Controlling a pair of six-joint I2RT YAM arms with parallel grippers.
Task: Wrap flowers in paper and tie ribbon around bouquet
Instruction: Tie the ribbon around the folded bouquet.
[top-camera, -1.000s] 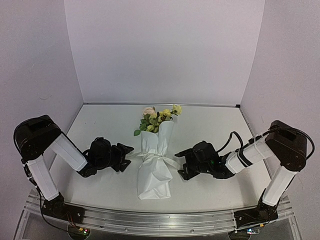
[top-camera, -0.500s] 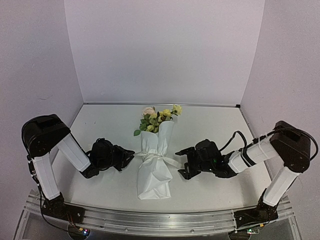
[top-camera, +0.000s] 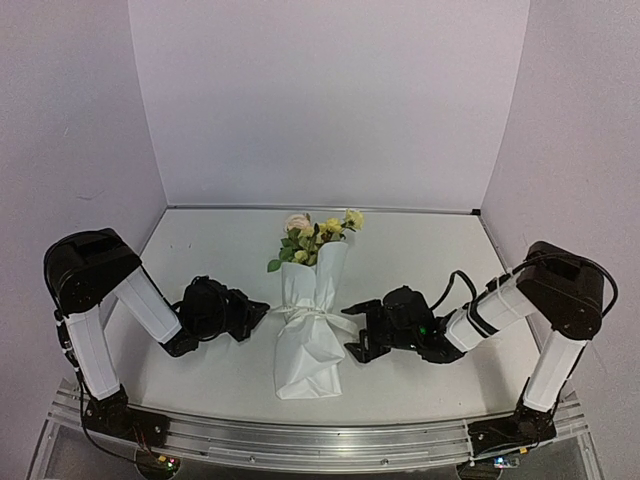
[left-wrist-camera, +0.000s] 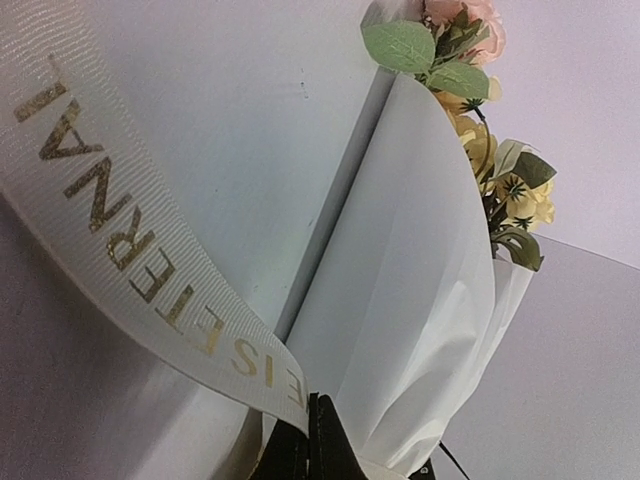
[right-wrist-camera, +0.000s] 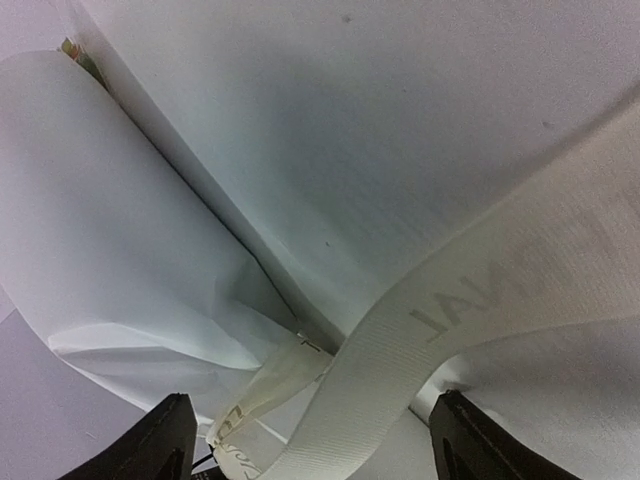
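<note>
top: high, rear, looking down | wrists: close, opposite sides, low | shared: bouquet (top-camera: 308, 340)

The table (top-camera: 200, 250) is a pale, matte surface walled in white at the back and sides, with a metal rail (top-camera: 330, 440) along its near edge. The bouquet (top-camera: 308, 345) lies at its middle, wrapped foot toward the rail, flowers (top-camera: 318, 232) toward the back. A ribbon (top-camera: 312, 313) is tied round its waist, the ends spreading to either side; whether they touch the table cannot be told.
</note>
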